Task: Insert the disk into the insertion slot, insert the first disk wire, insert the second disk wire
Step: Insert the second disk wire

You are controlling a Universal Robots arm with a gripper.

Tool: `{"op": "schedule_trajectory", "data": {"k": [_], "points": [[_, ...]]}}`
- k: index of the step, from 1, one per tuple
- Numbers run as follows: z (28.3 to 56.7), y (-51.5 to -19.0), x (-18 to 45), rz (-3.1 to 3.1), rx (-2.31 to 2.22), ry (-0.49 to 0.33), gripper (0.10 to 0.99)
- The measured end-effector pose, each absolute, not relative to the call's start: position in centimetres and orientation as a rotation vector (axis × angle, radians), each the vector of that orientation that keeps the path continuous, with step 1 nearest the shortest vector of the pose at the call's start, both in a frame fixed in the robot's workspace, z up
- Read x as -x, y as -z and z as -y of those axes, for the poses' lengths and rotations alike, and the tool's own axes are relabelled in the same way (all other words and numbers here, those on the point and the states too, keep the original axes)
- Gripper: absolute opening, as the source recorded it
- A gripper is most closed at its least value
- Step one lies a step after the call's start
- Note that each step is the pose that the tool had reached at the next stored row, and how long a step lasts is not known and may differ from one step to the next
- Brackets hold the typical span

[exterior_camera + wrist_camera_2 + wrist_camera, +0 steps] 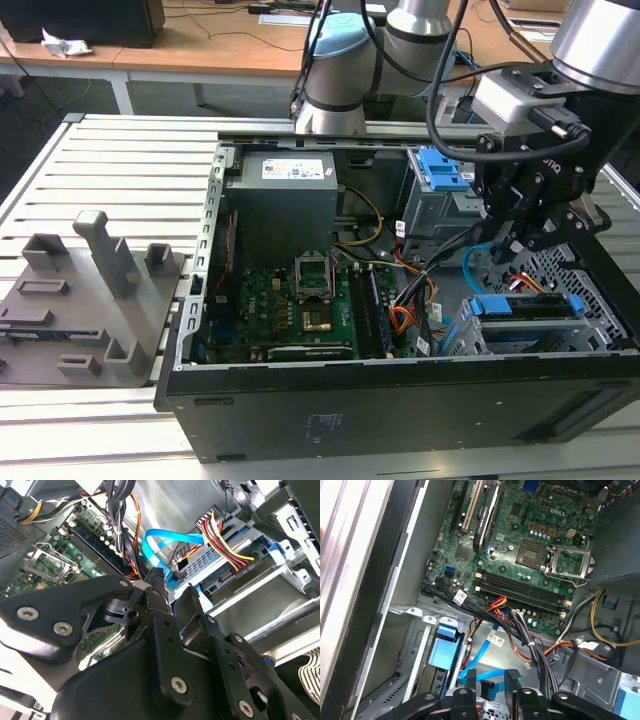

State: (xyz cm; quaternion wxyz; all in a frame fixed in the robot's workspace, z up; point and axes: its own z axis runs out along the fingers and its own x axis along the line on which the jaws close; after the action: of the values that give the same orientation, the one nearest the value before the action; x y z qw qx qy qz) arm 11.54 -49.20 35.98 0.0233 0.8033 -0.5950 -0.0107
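Disk (pixel 525 307) is sitting in the insertion slot (pixel 590 300), first disk wire (pixel 225 542) plugged in. Claw (pixel 172 587) is open near the second disk wire (pixel 162 545) connector just above the drive's rear; it needs aligning with the port.

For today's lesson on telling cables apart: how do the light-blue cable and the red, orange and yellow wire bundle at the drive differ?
The light-blue cable is a single smooth flat band of one colour; the wire bundle is several thin separate strands in red, orange, yellow and black. The cable bends in a loop toward the gripper, while the bundle fans out and runs into a connector on the disk. Both lie beside the same drive.
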Motion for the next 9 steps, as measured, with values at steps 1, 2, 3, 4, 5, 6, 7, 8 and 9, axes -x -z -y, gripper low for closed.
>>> {"op": "schedule_trajectory", "data": {"k": [1, 2, 3, 4, 5, 6, 7, 8, 9], "points": [[49.19, -35.87, -11.54, 1.841, -2.486, 0.032, 0.361], [49.19, -35.88, -11.54, 1.841, -2.486, 0.031, 0.361], [49.19, -35.88, -11.54, 1.841, -2.486, 0.031, 0.361], [49.19, -35.87, -11.54, 1.841, -2.486, 0.031, 0.361], [49.19, -35.87, -11.54, 1.841, -2.486, 0.031, 0.361], [49.19, -35.87, -11.54, 1.841, -2.486, 0.031, 0.361], [49.19, -35.87, -11.54, 1.841, -2.486, 0.031, 0.349], [49.19, -35.87, -11.54, 1.841, -2.486, 0.031, 0.282], [49.19, -35.87, -11.54, 1.84, -2.486, 0.031, 0.165]]}}
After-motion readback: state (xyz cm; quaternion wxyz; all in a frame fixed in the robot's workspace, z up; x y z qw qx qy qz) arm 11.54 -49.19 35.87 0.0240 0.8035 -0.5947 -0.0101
